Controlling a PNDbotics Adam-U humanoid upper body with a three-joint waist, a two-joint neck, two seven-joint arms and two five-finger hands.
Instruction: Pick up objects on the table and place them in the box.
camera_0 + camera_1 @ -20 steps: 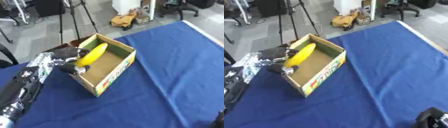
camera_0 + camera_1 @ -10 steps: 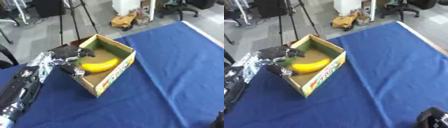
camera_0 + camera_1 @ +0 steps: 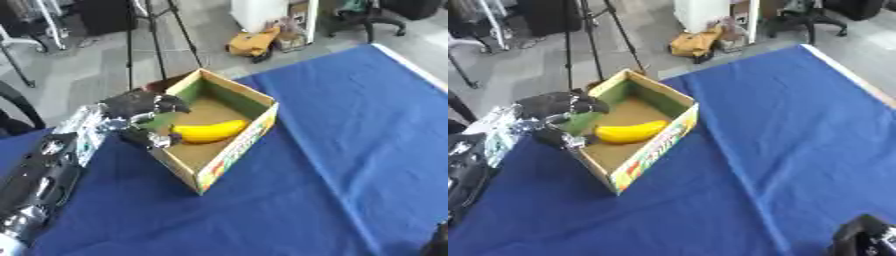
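Note:
A yellow banana [image 3: 210, 131] lies flat on the floor of the open cardboard box [image 3: 229, 159], which stands on the blue table. My left hand [image 3: 138, 114] hovers at the box's left wall, just left of the banana's end. Its fingers [image 3: 168, 103] are spread over the wall and the thumb sits lower by the rim, with nothing held between them. Only a dark part of my right hand [image 3: 868, 239] shows at the bottom right corner, far from the box.
The blue tablecloth [image 3: 350, 130] stretches to the right and front of the box. The table's far edge [image 3: 850, 75] runs diagonally at the upper right. Beyond it are a tripod [image 3: 144, 30], a chair and floor clutter.
The banana was held tilted up over the box by my left hand. It has dropped and now lies flat inside, and the hand has let go and drawn slightly left.

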